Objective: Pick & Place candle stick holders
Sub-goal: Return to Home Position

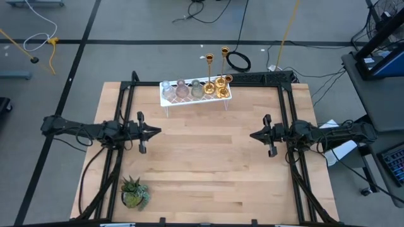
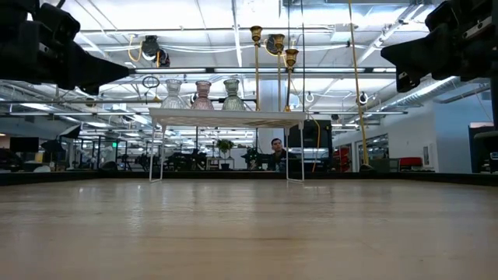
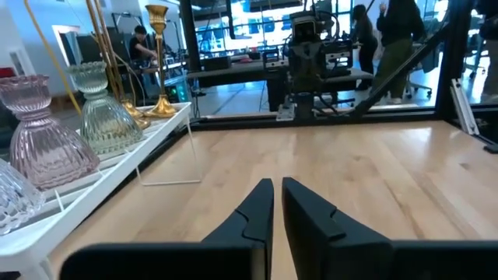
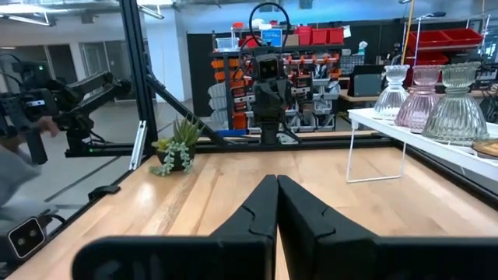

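The table (image 1: 208,170) is free in the middle, between the left gripper (image 1: 158,131) at 9 o'clock and the right gripper (image 1: 252,135) at 3. The rack (image 1: 195,99) with holders (image 1: 196,89) blocks 12 o'clock; the plant (image 1: 134,193) stands at 7.

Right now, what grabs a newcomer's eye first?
The white lattice wire rack at the far side, carrying three ribbed glass candle holders beside shiny gold candlesticks. The left tool and right tool face each other across the middle, shut and empty; a spiky green potted plant sits near-left.
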You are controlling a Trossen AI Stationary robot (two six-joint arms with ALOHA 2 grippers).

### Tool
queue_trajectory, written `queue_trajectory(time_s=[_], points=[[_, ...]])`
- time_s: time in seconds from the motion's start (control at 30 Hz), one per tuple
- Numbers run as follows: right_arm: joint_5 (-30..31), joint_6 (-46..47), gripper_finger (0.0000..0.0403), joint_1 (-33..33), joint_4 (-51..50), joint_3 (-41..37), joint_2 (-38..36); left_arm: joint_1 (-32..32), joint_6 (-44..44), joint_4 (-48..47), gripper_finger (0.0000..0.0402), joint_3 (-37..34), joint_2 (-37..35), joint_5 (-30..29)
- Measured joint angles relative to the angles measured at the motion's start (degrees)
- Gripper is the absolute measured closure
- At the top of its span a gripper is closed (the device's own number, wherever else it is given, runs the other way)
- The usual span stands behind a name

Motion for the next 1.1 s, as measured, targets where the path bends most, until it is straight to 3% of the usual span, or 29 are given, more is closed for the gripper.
queue_trajectory(time_s=[0.2, 0.43, 1.1], points=[[0.3, -2.5, 0.0403, 0.0, -2.1, -1.6, 0.0, 0.0, 0.0, 0.0, 0.0364, 0.0, 0.0, 0.0], [0.3, 3.0, 0.0403, 0.0, -8.0, -1.6, 0.0, 0.0, 0.0, 0.0, 0.0364, 0.0, 0.0, 0.0], [0.3, 2.8, 0.0403, 0.0, -8.1, -1.6, 0.0, -4.6, 0.1, 0.0, 0.0364, 0.1, 0.0, -0.1]])
